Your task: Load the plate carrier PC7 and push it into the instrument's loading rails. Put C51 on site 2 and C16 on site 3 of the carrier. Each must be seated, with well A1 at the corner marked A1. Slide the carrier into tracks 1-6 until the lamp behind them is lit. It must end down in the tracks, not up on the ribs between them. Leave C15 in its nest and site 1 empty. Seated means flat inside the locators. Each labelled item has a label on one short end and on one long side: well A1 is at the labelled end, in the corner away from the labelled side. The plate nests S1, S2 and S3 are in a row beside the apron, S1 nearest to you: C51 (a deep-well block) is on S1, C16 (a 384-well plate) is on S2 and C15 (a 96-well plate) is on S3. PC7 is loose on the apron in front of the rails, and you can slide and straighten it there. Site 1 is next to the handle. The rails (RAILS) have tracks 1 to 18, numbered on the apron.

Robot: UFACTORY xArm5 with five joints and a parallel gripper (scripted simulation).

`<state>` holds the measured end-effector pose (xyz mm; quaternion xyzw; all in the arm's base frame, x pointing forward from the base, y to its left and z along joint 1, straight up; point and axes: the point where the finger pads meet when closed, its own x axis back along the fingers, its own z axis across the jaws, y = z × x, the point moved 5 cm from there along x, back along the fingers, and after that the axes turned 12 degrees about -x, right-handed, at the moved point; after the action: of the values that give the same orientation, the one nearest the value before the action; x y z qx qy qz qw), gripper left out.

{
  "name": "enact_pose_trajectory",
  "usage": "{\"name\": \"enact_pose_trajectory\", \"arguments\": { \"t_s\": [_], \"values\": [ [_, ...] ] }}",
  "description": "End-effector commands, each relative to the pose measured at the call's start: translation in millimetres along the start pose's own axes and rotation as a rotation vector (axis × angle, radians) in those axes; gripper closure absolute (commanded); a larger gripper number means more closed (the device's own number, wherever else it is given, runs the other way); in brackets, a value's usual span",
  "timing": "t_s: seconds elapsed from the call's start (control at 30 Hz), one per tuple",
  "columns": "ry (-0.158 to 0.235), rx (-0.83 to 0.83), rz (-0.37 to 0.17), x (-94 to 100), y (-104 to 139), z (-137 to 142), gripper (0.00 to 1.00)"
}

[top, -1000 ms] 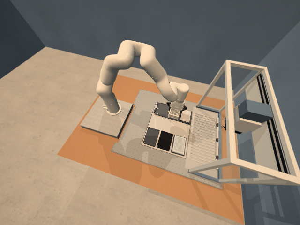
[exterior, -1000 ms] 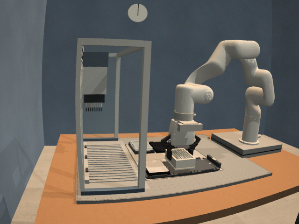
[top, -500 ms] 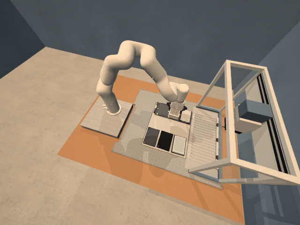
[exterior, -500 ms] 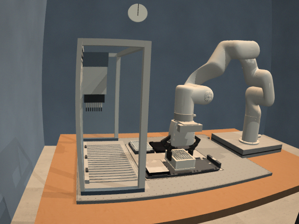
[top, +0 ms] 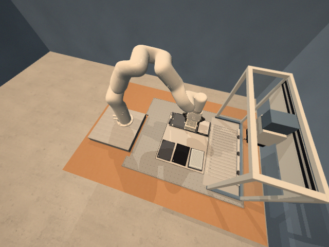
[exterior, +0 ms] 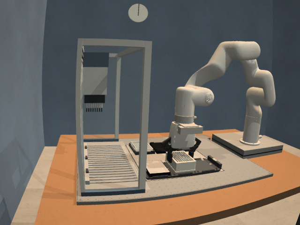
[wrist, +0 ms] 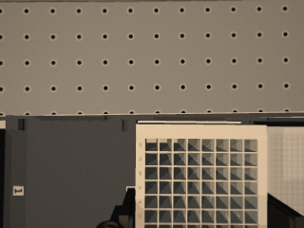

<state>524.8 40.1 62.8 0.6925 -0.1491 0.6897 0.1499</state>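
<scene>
My gripper (exterior: 180,154) is shut on C51, the pale deep-well block (exterior: 180,161), gripping it across its sides. The block is down at the middle site of the dark carrier PC7 (exterior: 201,167), which lies on the apron in front of the rails. I cannot tell whether it sits flat inside the locators. In the wrist view the block (wrist: 201,176) fills the lower right, with the bare carrier surface (wrist: 71,171) to its left. C16, a pale flat plate (exterior: 157,167), lies on the carrier site toward the rails. C15 (top: 196,158) sits in its nest.
The ribbed rails (exterior: 108,162) lie inside the tall instrument frame (exterior: 143,116), whose post stands close to the carrier's end. Two nests (top: 172,152) beside C15 are empty. The perforated deck (wrist: 152,57) surrounds the apron. The arm's base plinth (exterior: 247,145) is at the back right.
</scene>
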Motion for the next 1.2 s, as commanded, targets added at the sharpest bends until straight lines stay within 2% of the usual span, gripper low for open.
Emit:
{"name": "enact_pose_trajectory", "arguments": {
  "t_s": [0.0,0.3,0.93,0.97,1.17],
  "values": [
    [0.004,0.000,0.002,-0.1,-0.7,1.2,1.00],
    [0.004,0.000,0.002,-6.1,-0.7,1.2,1.00],
    [0.004,0.000,0.002,-6.3,-0.7,1.2,1.00],
    [0.004,0.000,0.002,-6.7,-0.7,1.2,0.00],
    [0.004,0.000,0.002,-6.7,-0.7,1.2,0.00]
  ]
}}
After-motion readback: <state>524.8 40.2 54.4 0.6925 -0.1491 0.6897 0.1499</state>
